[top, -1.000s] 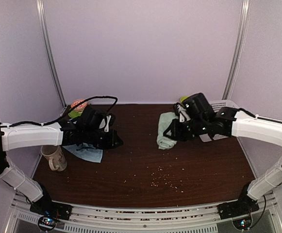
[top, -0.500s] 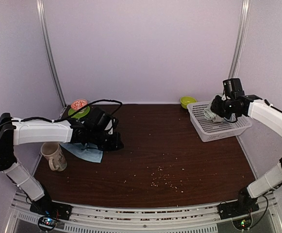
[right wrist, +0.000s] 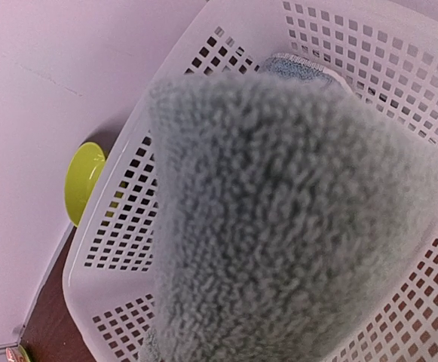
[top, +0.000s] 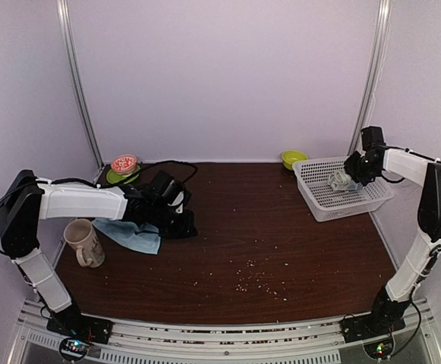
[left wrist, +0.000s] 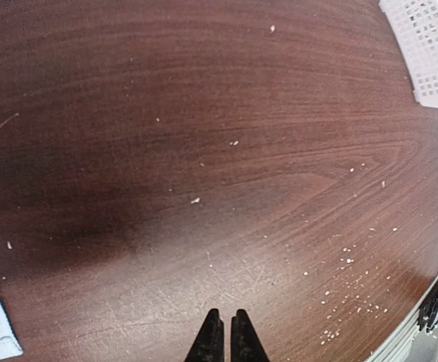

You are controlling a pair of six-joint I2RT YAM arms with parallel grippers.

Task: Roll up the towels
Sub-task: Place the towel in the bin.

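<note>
- Right tool [top: 354,173] pinches the sage towel [top: 341,180] above the basket [top: 357,208]: lower first, release low so the roll holds.
- Left tool [left wrist: 227,315] pressed together, empty, beside blue towel [top: 133,235] on bench [top: 281,243].

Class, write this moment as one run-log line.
left gripper: shut, empty, beside blue towel | right gripper: holding green towel over white basket

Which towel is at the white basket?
The pale sage-green towel, bunched at the white basket; the light blue towel lies on the table beside the mug.
</note>
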